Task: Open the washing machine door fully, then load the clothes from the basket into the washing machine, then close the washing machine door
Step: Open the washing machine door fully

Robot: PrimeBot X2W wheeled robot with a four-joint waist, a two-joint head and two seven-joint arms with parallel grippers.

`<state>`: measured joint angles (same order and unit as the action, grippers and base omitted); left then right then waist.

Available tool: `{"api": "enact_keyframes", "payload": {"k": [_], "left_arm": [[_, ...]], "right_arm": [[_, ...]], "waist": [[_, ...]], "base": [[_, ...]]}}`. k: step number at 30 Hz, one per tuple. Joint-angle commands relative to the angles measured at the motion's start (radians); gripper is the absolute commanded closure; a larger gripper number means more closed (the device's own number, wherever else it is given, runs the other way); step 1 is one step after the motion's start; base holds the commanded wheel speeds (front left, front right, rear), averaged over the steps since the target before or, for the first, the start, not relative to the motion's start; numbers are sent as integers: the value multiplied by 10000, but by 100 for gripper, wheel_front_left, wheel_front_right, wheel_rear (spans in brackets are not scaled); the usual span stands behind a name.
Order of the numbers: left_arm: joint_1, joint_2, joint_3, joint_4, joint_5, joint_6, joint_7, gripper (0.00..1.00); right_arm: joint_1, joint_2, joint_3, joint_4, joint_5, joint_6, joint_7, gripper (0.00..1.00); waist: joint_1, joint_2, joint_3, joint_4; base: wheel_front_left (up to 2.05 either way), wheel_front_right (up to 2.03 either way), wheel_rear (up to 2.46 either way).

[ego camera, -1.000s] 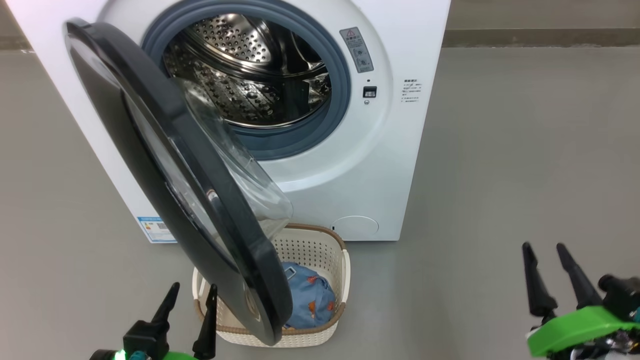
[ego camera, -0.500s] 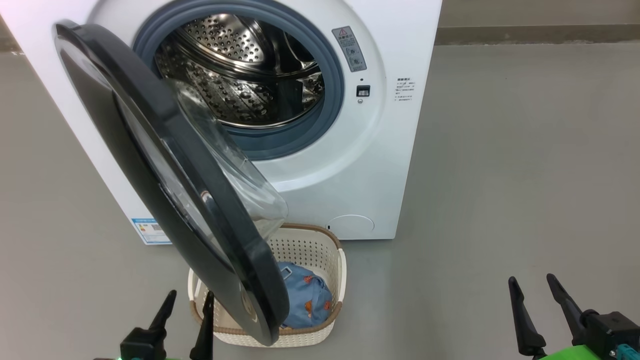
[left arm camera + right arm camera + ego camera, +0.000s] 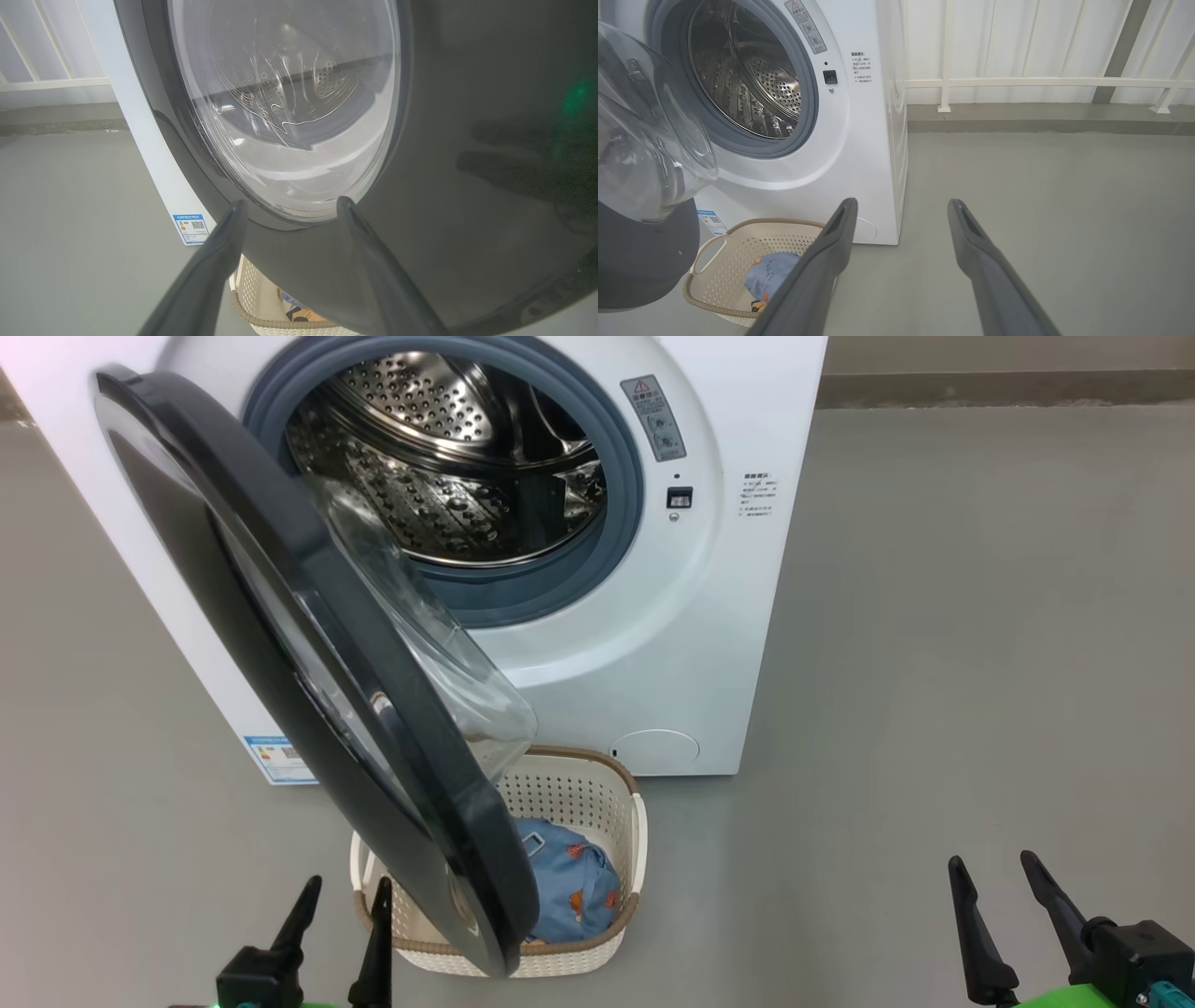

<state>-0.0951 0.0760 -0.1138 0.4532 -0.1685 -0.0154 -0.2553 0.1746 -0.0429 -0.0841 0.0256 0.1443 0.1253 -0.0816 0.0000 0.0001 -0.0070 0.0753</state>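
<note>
Head view: high, angled forward and down over the washing machine (image 3: 728, 616), washing machine door (image 3: 308, 681) and basket (image 3: 597, 793). Left wrist view: low, very near the door's outer face. Right wrist view: low, farther back, facing the machine's front; shares drum (image 3: 448, 457) and basket with the head view.

Grey floor (image 3: 934, 663) — white washing machine (image 3: 709, 644), cream basket (image 3: 611, 803) before it

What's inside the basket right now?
In the head view, the clothes, a light blue bundle with orange figures, lie in the visible right part of the basket. The washing machine door covers the left part, so anything there is hidden.
</note>
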Motion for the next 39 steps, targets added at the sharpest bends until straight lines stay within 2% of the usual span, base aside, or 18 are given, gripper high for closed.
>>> {"api": "enact_keyframes", "payload": {"k": [1, 11, 12, 13, 17, 18, 23, 29, 32, 33, 39], "left_arm": [[-243, 140, 326, -284, -94, 90, -65, 0], [-312, 161, 355, -259, -198, 118, -65, 0], [-317, 155, 380, -266, -233, 129, -65, 10], [-330, 158, 397, -303, -246, 133, -65, 37], [-398, 165, 486, -473, -288, 206, -65, 80], [-427, 164, 534, -575, -305, 247, -65, 100], [-670, 158, 839, -1610, -380, 520, -65, 100], [-1102, 110, 1025, -3861, -360, 750, -65, 100], [-1279, 46, 716, -5049, -337, 694, -36, 100], [-1279, 46, 716, -5049, -337, 694, -36, 100], [-1420, -131, -592, -7005, -482, 477, 498, 100]], "right_arm": [[-145, -133, 162, -311, -227, 54, -13, 0], [-43, -97, 33, -376, -302, 54, 35, 0], [-35, -94, 23, -387, -309, 54, 50, 0], [-31, -93, 20, -398, -317, 54, 59, 0], [-28, -86, 13, -406, -276, 54, 96, 0], [-31, -84, 11, -395, -259, 54, 100, 0], [-14, -79, -32, -376, -209, 54, 97, 0], [27, -76, -183, -368, -118, 54, 90, 0], [59, -76, -231, -345, -83, 54, 70, 0], [59, -76, -231, -345, -83, 54, 70, 0], [30, -75, -221, -286, -72, 54, 76, 0]], "waist": [[0, -1, -1, 18], [0, -1, -39, 101], [0, -1, -39, 102], [0, -1, -38, 101], [0, -1, -37, 124], [0, -1, -34, 134], [0, -1, -47, 241], [0, -1, -98, 400], [0, -1, -135, 469], [0, -1, -135, 469], [0, -1, -152, 488]], "base": [[0, 0, 0], [0, 0, 0], [0, 0, 0], [0, 0, 0], [0, 0, 0], [0, 0, 0], [0, 0, 0], [0, 0, 0], [0, 0, 0], [0, 0, 0], [0, 0, 0]]}}
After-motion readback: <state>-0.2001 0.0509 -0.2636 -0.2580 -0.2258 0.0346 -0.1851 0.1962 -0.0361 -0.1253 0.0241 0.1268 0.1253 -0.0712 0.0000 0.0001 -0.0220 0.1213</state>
